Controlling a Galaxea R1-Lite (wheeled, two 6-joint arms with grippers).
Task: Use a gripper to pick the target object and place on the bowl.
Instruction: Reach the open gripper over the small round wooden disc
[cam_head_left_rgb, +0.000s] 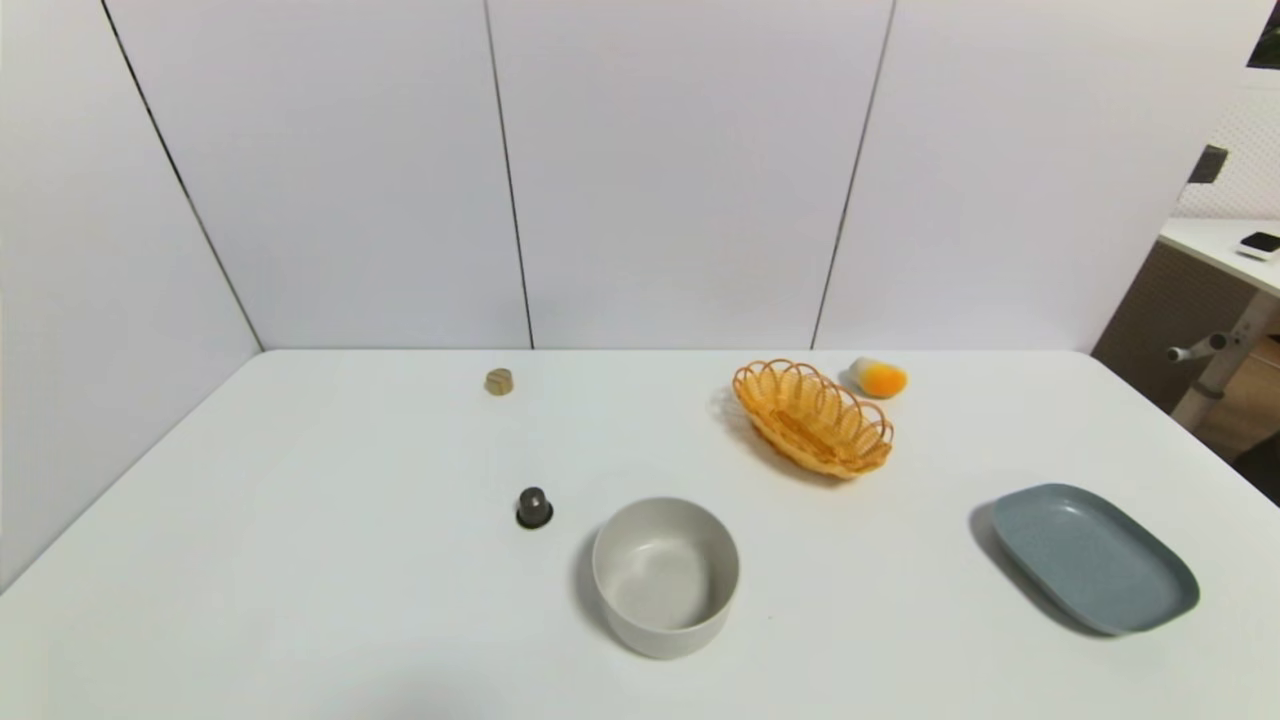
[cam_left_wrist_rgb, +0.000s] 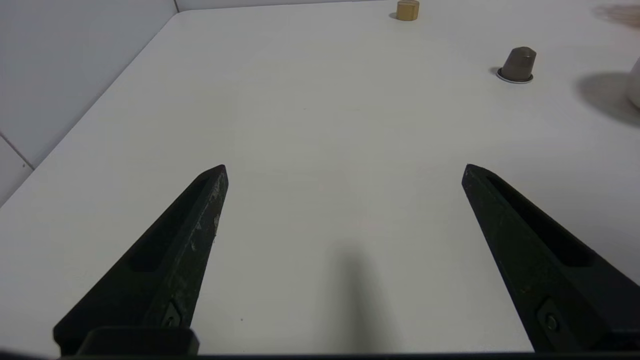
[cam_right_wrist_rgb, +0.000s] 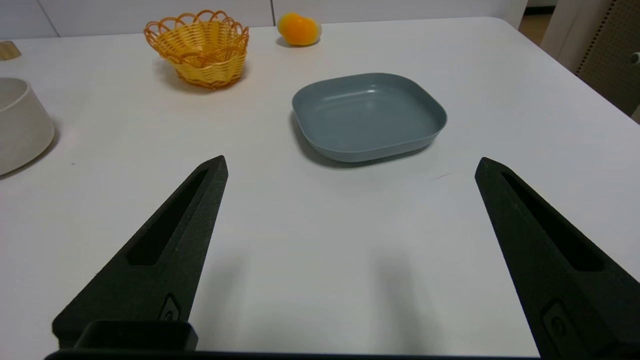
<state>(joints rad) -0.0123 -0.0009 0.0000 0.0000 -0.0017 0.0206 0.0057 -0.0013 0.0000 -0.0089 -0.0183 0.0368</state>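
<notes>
Currently, both grippers wide apart, empty.

- No words, numbers, labels or signs can be read in any of the views.
</notes>
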